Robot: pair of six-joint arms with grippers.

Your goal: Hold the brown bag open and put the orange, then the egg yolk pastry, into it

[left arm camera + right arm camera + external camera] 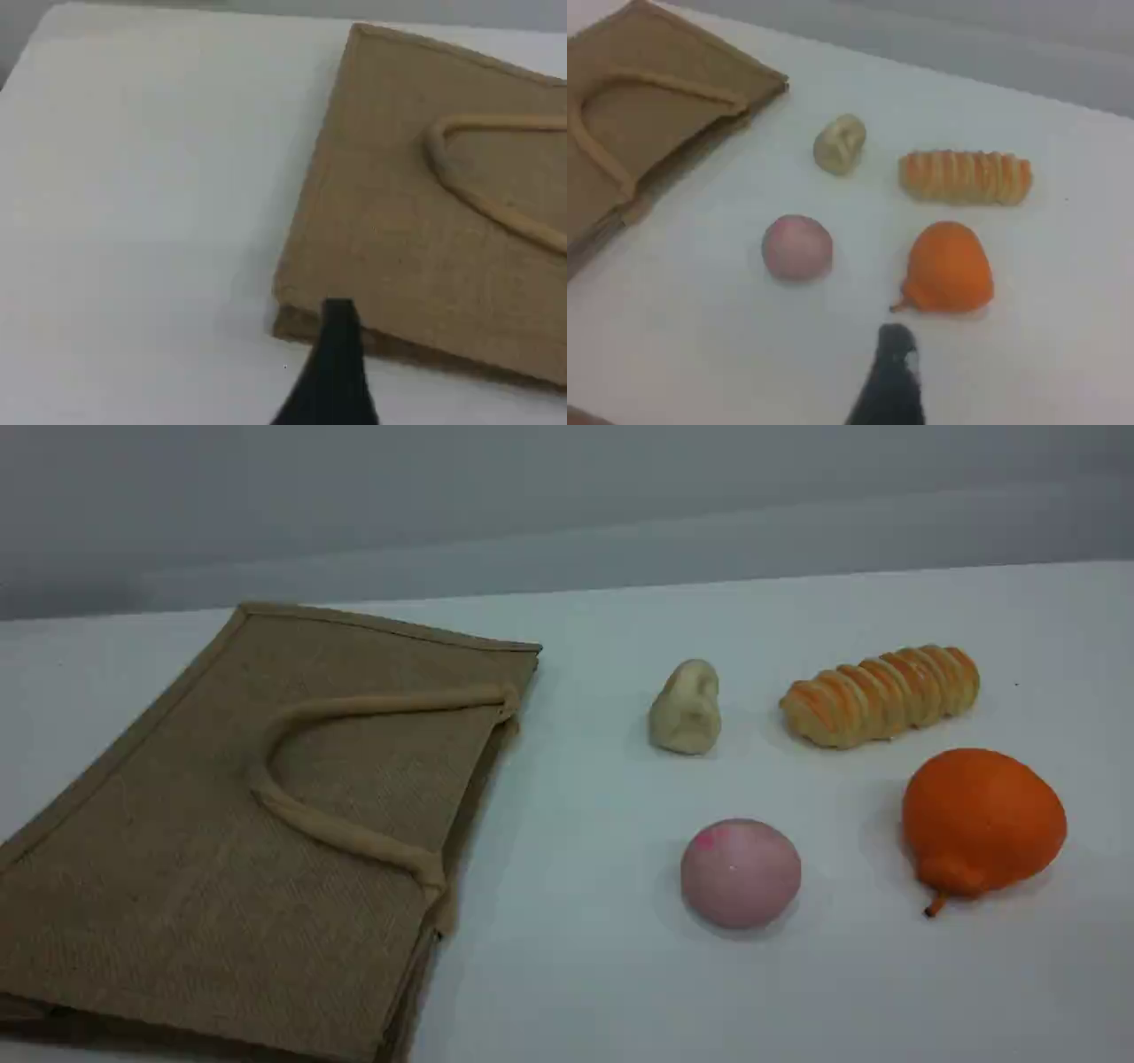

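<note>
bag lies flat, mouth shut, at 9 o'clock; orange at 3, pastry near 1. both my grippers wide, empty.

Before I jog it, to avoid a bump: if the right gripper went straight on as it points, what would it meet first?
Probably the orange, just ahead of the right gripper's fingertip and slightly right of its line; depth is unclear.

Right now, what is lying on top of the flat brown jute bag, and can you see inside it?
Only its own beige rope handle lies on the tan-brown jute bag. The bag is flat and closed, so its inside is hidden.
</note>
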